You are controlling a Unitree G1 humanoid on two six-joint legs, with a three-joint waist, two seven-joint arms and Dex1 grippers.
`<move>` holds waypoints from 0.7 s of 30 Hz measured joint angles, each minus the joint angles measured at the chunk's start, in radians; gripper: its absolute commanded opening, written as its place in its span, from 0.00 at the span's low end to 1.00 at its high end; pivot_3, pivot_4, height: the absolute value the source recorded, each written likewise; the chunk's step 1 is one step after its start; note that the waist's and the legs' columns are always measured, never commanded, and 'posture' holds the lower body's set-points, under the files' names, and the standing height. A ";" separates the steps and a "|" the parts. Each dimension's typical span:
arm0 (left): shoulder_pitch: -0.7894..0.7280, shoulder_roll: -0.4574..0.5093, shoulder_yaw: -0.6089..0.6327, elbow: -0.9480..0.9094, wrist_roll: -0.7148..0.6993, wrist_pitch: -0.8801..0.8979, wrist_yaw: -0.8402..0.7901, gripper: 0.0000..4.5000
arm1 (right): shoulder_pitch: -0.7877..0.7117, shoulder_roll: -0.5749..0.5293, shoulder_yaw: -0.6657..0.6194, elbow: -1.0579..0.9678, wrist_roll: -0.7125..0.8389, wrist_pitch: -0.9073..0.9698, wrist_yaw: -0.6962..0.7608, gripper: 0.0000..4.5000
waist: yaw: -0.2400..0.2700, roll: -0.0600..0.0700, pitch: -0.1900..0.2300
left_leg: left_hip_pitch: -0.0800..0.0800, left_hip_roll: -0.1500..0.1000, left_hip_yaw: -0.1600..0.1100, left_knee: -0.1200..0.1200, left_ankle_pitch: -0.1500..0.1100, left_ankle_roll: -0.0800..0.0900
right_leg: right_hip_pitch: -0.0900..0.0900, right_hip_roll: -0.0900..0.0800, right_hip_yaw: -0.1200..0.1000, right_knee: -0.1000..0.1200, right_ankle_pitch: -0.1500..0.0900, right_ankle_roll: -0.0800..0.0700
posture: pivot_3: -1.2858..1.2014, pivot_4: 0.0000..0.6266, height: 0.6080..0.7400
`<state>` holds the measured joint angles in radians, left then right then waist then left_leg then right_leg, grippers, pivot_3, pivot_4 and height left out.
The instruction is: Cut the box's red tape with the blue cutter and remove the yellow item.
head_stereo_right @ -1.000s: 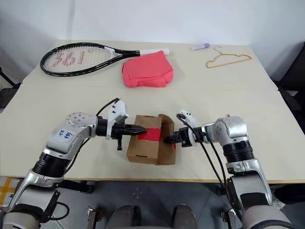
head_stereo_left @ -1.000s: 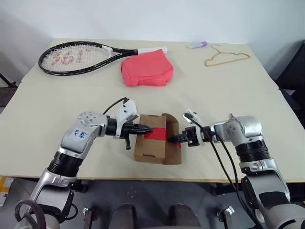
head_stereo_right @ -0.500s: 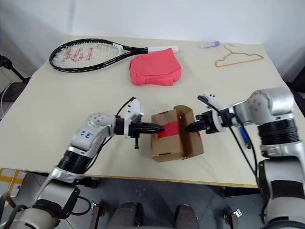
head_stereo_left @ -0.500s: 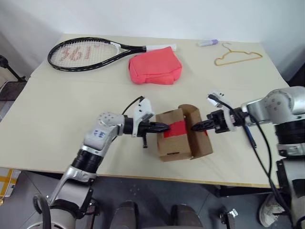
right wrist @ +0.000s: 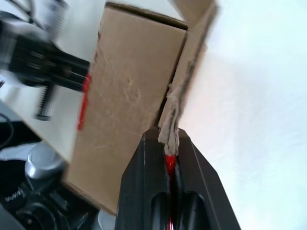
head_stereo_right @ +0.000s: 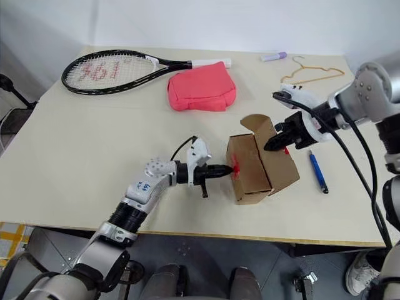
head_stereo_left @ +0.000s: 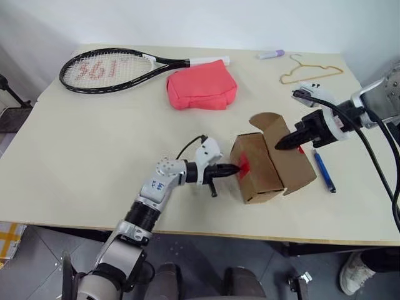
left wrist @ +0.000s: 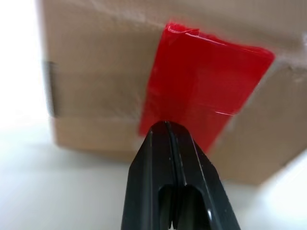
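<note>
near the table's front edge, left gripper (head_stereo_left: 234,168) with jaws pressed together, tip on the red tape (left wrist: 201,100) at the side of the box (head_stereo_left: 259,169) – box tipped over. right gripper (head_stereo_left: 279,144) pinching an open flap edge. blue cutter (head_stereo_left: 324,169) flat beside the box – farther back, pouch (head_stereo_left: 201,88) and racket (head_stereo_left: 109,67).

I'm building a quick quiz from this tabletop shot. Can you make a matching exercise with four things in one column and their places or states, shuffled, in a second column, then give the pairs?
Things:
1. blue cutter
2. box
3. pink-red pouch
4. wire hanger

Places or states:
A. far right corner of the table
B. beside the tennis racket
C. lying flat on the table, right of the box
D. its flap pinched by the right gripper

Pairs: 1-C, 2-D, 3-B, 4-A
</note>
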<state>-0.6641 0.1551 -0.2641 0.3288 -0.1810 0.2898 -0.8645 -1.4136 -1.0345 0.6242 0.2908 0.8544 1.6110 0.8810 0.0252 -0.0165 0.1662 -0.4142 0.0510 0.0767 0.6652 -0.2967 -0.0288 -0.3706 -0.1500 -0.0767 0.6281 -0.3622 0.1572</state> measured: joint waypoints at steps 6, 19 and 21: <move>0.014 0.033 0.014 -0.063 -0.001 0.032 -0.001 0.00 | 0.004 0.019 0.020 -0.050 -0.036 0.000 0.024 0.00 | 0.000 0.000 0.000 | -0.007 0.000 -0.001 0.001 0.000 0.000 | -0.007 0.000 -0.002 0.002 0.000 0.000 | 0.52 0.24 1.00; -0.082 0.177 0.052 -0.328 -0.137 0.260 -0.156 0.00 | 0.062 0.058 -0.069 -0.057 -0.140 0.000 0.045 0.00 | -0.003 0.000 0.000 | -0.007 0.000 -0.001 0.006 0.000 0.000 | -0.005 0.000 -0.001 0.004 0.000 0.000 | 0.52 0.24 1.00; -0.121 0.133 0.062 -0.314 -0.143 0.253 -0.132 0.00 | 0.068 0.063 -0.078 -0.057 -0.150 0.000 0.046 0.00 | -0.002 0.000 0.000 | -0.007 0.000 -0.001 0.007 0.000 0.000 | -0.004 0.000 -0.001 0.004 0.000 0.000 | 0.52 0.24 1.00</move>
<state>-0.7850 0.2881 -0.2024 0.0148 -0.3238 0.5428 -0.9968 -1.3460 -0.9717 0.5458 0.2335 0.7045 1.6115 0.9268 0.0232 -0.0167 0.1661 -0.4207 0.0513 0.0754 0.6725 -0.2966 -0.0288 -0.3749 -0.1498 -0.0781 0.6324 -0.3621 0.1572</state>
